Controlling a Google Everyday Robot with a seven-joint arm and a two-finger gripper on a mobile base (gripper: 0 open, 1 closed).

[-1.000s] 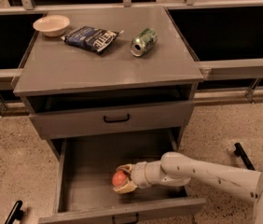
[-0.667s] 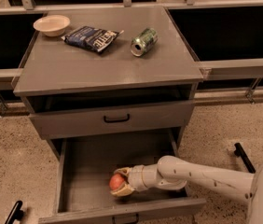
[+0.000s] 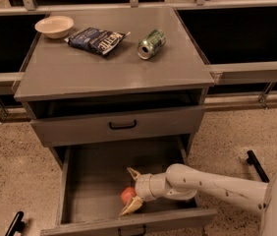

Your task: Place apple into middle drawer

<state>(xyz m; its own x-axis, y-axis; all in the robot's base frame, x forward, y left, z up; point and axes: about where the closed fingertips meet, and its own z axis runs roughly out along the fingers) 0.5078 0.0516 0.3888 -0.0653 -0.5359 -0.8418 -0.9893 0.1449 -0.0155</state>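
Apple point(image 3: 127, 195) sits low in the middle drawer point(image 3: 94, 176), around 6 o'clock in the shot, close behind the front wall. Gripper point(image 3: 130, 190) reaches in from 3 o'clock. Its fingers have spread wide since a moment ago, and they straddle the fruit without pinching it. Looks like the drop's done and the arm just needs to back out. Farther up at 12 o'clock, green can point(image 3: 151, 44), chip bag point(image 3: 97, 40) and bowl point(image 3: 54, 26) haven't budged.

Gripper point(image 3: 126, 191) with cream fingers point(image 3: 132, 205) in grey middle drawer point(image 3: 94, 181) by orange-red apple point(image 3: 127, 195)
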